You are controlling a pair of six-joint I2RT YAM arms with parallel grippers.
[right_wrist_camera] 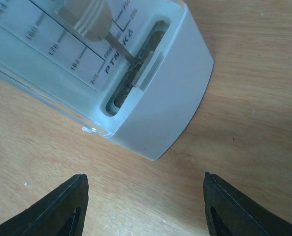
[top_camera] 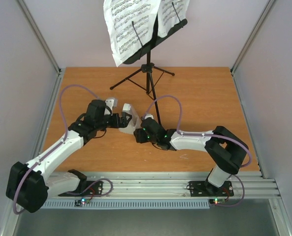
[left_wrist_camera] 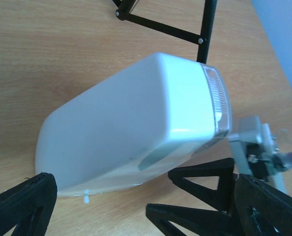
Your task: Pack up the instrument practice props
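Left pincer (left_wrist_camera: pixel 142 189), right pincer (right_wrist_camera: pixel 145 178) spread; metronome (left_wrist_camera: pixel 136 123) ungripped.

In the top view we get soft, even light from above: the table (top_camera: pixel 200 103) is bright and shadows are faint. The sheet-music pages (top_camera: pixel 128 24) at 12 o'clock are near white, yet we can still make out the notes. In the left wrist view the metronome (left_wrist_camera: pixel 131 123) looks soft, with a pale sheen towards 1 o'clock and a thin shadow at 7 o'clock. In the right wrist view its printed scale at 11 o'clock is slightly blurred and bluish.
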